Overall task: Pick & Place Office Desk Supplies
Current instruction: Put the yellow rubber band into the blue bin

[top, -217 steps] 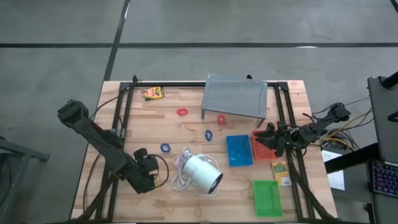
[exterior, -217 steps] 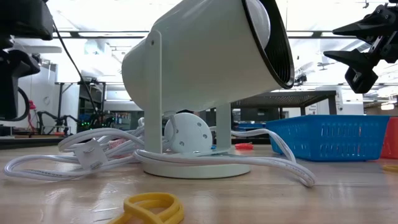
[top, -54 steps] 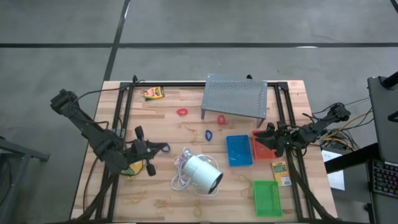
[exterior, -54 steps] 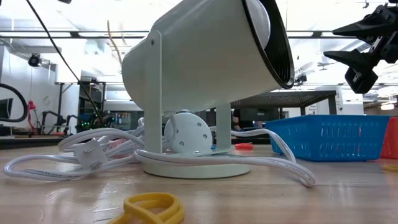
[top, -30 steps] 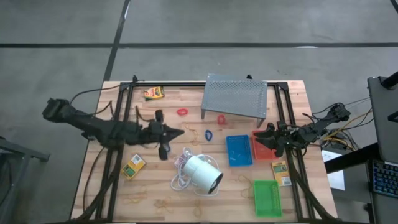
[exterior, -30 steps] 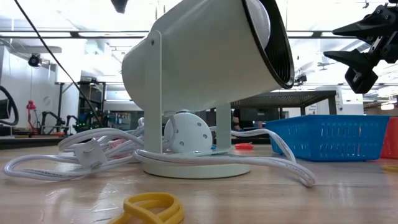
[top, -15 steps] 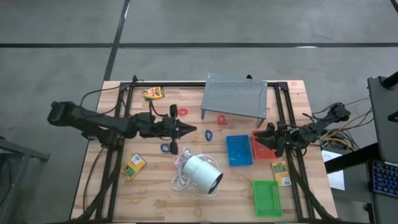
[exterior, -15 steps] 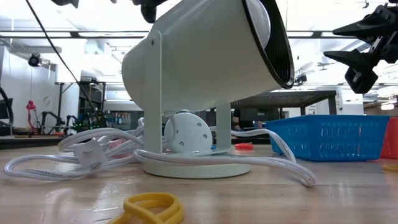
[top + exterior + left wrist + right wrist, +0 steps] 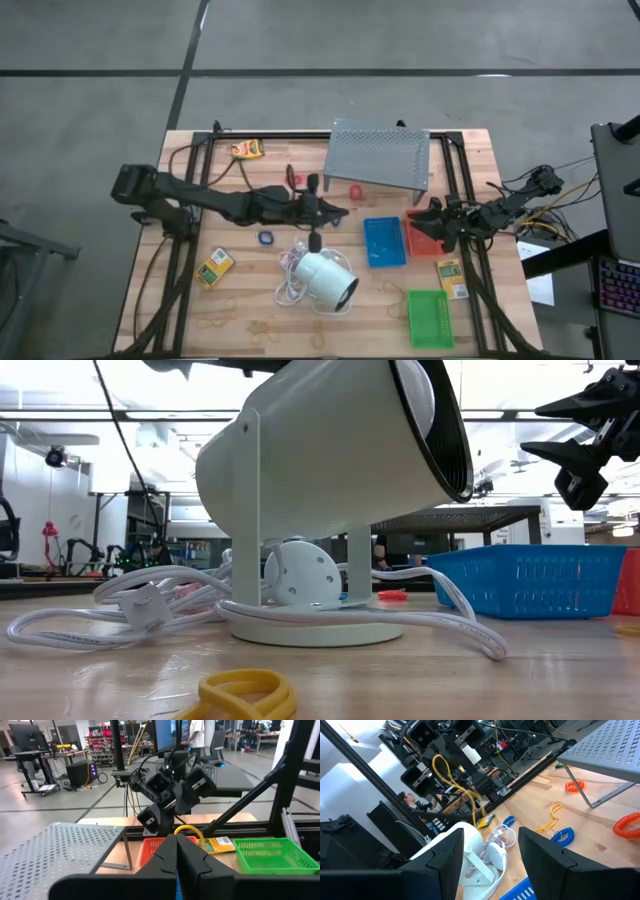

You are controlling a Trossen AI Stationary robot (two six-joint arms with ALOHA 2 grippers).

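Note:
My left gripper (image 9: pixel 343 212) is shut on a yellow rubber band. It hangs level above the middle of the table, near a blue loop (image 9: pixel 562 836), and points at the right edge; its shut fingers (image 9: pixel 176 851) face the trays. My right gripper (image 9: pixel 428 222) stands open over the red tray (image 9: pixel 420 238), holding nothing. The blue tray (image 9: pixel 384 241) and the green tray (image 9: pixel 431 318) lie beside it. Yellow boxes lie at the near left (image 9: pixel 215 268), the far left (image 9: pixel 247 149) and the right (image 9: pixel 452 278). A red loop (image 9: pixel 356 190) and another blue loop (image 9: pixel 266 238) lie flat on the wood.
A big white cylinder (image 9: pixel 325 278) with a white cord stands on its base near the middle front. The grey perforated stand (image 9: pixel 378 155) is at the back. A yellow rubber band (image 9: pixel 245 693) lies close to the low camera. Black frame rails run along both sides.
My left gripper has swept from the table's left half toward the right edge, to the middle of the table. It has shut and risen. The yellow box at the near left has stayed where it was.

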